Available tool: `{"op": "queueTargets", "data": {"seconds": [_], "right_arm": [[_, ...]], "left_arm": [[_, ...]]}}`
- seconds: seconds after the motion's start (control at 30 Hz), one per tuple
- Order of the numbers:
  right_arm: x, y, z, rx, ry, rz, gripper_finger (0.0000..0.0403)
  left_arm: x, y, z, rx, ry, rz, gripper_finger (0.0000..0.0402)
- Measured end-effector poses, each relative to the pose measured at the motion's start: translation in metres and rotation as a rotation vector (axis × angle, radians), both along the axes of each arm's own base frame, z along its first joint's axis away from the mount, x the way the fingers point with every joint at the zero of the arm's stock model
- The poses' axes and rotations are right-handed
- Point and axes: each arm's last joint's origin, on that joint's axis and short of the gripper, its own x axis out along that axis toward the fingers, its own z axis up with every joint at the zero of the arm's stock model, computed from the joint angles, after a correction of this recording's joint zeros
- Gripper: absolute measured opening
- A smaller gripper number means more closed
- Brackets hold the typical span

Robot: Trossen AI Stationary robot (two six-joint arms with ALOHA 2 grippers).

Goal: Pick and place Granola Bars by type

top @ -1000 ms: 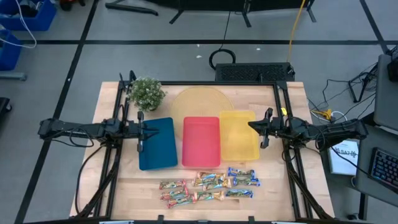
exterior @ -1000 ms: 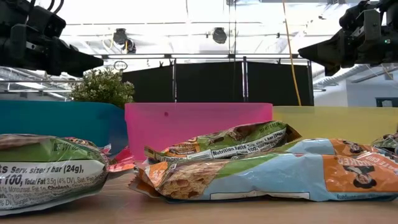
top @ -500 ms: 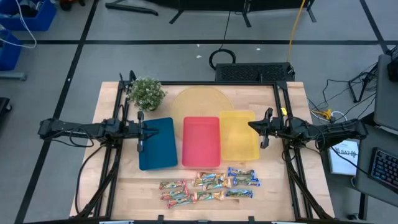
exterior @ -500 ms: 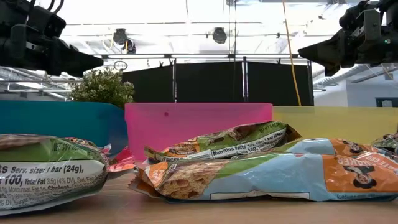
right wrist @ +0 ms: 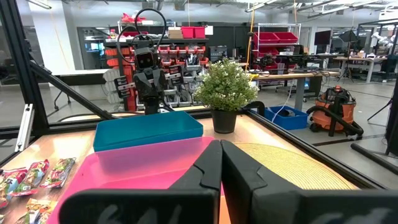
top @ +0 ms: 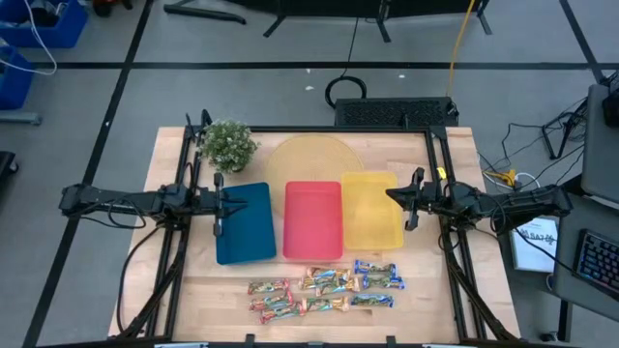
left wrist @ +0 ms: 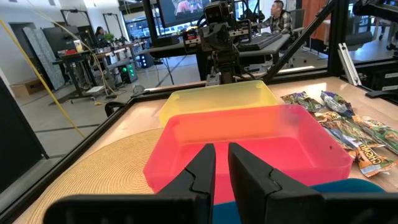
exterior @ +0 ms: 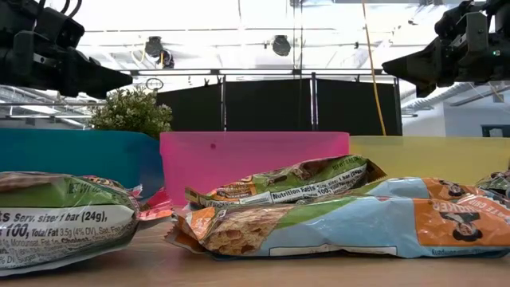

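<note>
The granola bars [top: 324, 288] lie in a loose cluster on the table's near side, flat on the wood; reddish-green ones on the left, golden-brown in the middle, blue-white on the right. The low view shows them close up [exterior: 335, 223], and both wrist views show them too [left wrist: 348, 124] [right wrist: 31, 174]. My left gripper [top: 232, 203] hovers slightly open above the blue tray's left edge, pointing right. My right gripper [top: 392, 193] hovers shut above the yellow tray's right edge, pointing left. Both are high above the table [exterior: 119, 80] [exterior: 390, 65] and far from the bars.
Three trays stand side by side behind the bars: blue [top: 247, 237], red [top: 313, 220], yellow [top: 372, 222]. A round woven mat [top: 309, 159] lies beyond them, and a potted plant [top: 228, 145] stands at the far left corner. People sit at desks in the room beyond.
</note>
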Motion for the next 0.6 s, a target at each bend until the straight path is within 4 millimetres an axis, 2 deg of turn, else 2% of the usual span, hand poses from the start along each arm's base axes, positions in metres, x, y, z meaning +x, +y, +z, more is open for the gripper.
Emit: {"op": "queueTargets", "data": {"seconds": [0.4,0.6], "right_arm": [[-0.0001,0.0000,0.0008,0.001,-0.008,0.001,0.0000],[0.0000,0.0000,0.0008,0.000,-0.008,0.002,0.0000]], "left_arm": [[0.0000,0.0000,0.0000,-0.001,0.000,0.000,0.0051],[0.0001,-0.0001,0.0012,-0.093,-0.018,0.002,0.0051]]}}
